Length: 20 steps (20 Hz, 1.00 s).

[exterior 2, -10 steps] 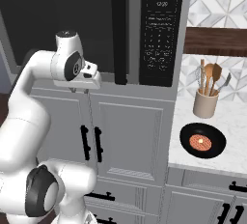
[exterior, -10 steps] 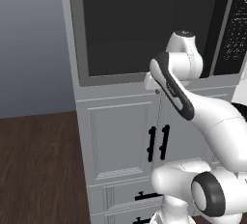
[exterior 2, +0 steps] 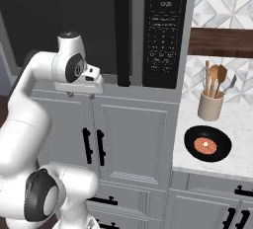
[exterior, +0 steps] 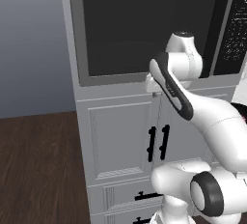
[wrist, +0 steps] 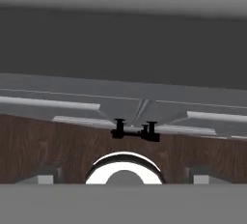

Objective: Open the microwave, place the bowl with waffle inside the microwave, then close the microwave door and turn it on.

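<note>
The microwave [exterior 2: 148, 82] is built in above grey cabinets. Its microwave door [exterior 2: 54, 20] is shut, with dark glass and a long black bar handle [exterior 2: 122, 30] beside the black button panel [exterior 2: 165, 30]. My gripper [exterior 2: 81, 95] hangs open in front of the door's lower edge, pointing down, left of the handle and touching nothing. In the left base view the gripper [exterior: 154, 91] sits under the door's lower edge near its middle. The bowl with waffle [exterior 2: 190, 141] rests on the white counter to the right, the orange waffle [exterior 2: 205, 145] at its centre.
A beige utensil holder [exterior 2: 211, 105] with wooden tools stands behind the bowl. Grey cabinet doors with short black handles [exterior 2: 94, 146] are below the microwave; the hand view looks down on those handles [wrist: 135, 131] and the wood floor [exterior: 38, 170].
The hand has shifted very slightly in front of the door. The door is still shut and the bowl has not moved.
</note>
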Available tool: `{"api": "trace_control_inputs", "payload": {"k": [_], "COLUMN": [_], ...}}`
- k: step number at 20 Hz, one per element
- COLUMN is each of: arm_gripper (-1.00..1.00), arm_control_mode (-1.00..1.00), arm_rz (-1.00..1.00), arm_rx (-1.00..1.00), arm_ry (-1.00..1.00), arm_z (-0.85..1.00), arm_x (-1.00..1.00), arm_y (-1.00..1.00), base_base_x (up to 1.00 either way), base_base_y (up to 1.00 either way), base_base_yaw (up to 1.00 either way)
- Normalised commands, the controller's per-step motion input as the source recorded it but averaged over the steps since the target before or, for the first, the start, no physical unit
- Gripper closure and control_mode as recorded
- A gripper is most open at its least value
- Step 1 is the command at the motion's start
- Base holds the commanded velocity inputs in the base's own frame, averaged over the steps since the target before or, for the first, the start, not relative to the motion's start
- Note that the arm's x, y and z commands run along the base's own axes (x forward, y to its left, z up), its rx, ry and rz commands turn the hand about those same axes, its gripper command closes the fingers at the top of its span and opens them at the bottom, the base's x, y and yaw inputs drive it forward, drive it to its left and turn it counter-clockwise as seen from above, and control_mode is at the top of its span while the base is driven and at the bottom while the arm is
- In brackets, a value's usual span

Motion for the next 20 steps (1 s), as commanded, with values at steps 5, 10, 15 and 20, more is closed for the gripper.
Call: {"api": "trace_control_inputs", "payload": {"k": [5,10,15,20], "arm_gripper": [-1.00,-1.00,-1.00,-1.00], "arm_control_mode": [-1.00,-1.00,-1.00,-1.00], "arm_rz": [0.01,-0.03,-0.13,-0.17], "arm_rx": [-0.03,-0.05,-0.11,-0.01], "arm_ry": [-0.22,-0.51,-0.50,-0.30], "arm_z": [0.28,0.33,0.47,0.54], "arm_x": [-0.21,-0.61,-0.63,-0.47], "arm_y": [-0.47,-0.36,-0.07,-0.12], "base_base_x": [0.00,0.00,0.00,0.00], "base_base_y": [0.00,0.00,0.00,0.00], "base_base_yaw": [0.00,0.00,0.00,0.00]}}
